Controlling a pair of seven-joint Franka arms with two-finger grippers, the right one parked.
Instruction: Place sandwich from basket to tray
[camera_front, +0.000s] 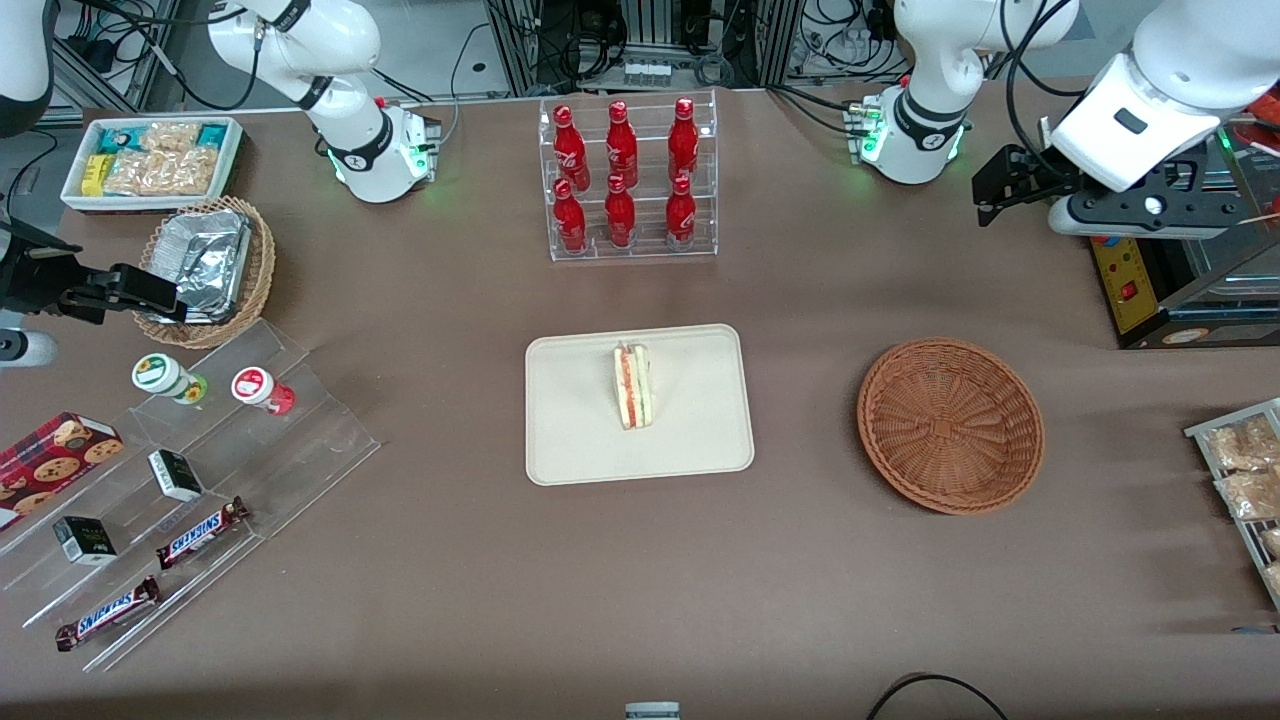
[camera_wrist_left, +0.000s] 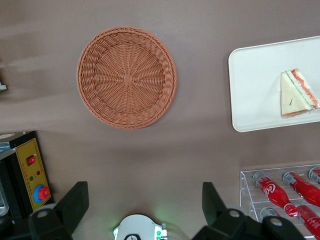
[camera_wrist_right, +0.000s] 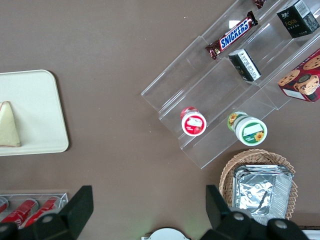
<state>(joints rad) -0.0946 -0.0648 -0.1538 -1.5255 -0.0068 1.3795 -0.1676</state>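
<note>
Sandwich (camera_front: 633, 386) already lies on the tray (camera_front: 570, 440), long axis running toward my camera; basket (camera_front: 950, 425) sits empty, and my end effector (camera_front: 1000, 190) hangs spread, well apart above the tabletop (camera_front: 440, 560).

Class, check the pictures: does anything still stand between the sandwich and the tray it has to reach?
Nothing does: the sandwich already lies on the tray, and the basket holds nothing. The gripper hangs open above the table at the working arm's end, farther from the front camera than the basket, apart from both.
</note>
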